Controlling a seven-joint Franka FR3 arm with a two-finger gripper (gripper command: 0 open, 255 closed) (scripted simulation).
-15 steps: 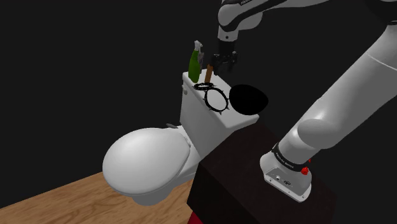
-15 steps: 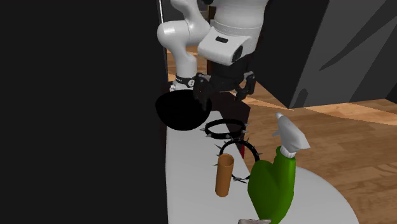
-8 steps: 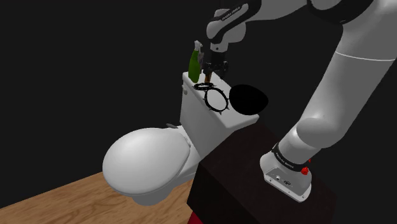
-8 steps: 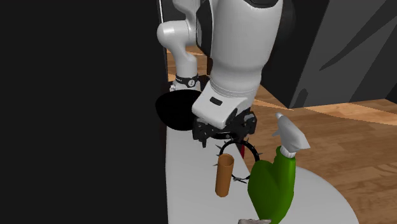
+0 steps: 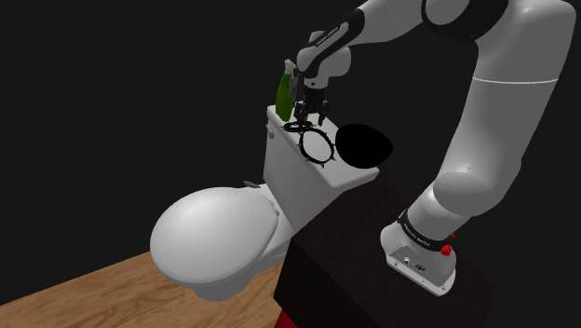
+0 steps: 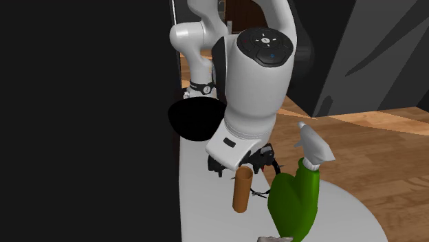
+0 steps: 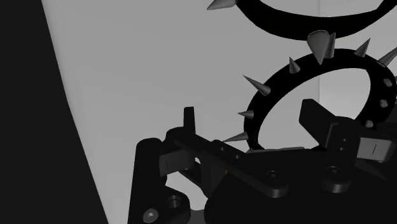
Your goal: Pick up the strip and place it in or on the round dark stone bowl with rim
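White arm [image 5: 503,102] arches down over spiked band [image 7: 273,102].

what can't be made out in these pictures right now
Gripper: wrist view, fingers apart; its own body hides whether they touch the spiked ring between them.
That ring: second exterior view, the arm's white link covers most of it.
Bowl: shoulder view, flat black, so rim and inside unreadable.
Green bottle: second exterior view, cut off by the bottom edge.

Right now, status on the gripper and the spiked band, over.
Gripper open, low over the toilet tank lid. Spiked black band between the fingers, not clasped. Brown cylinder and green spray bottle stand close by.
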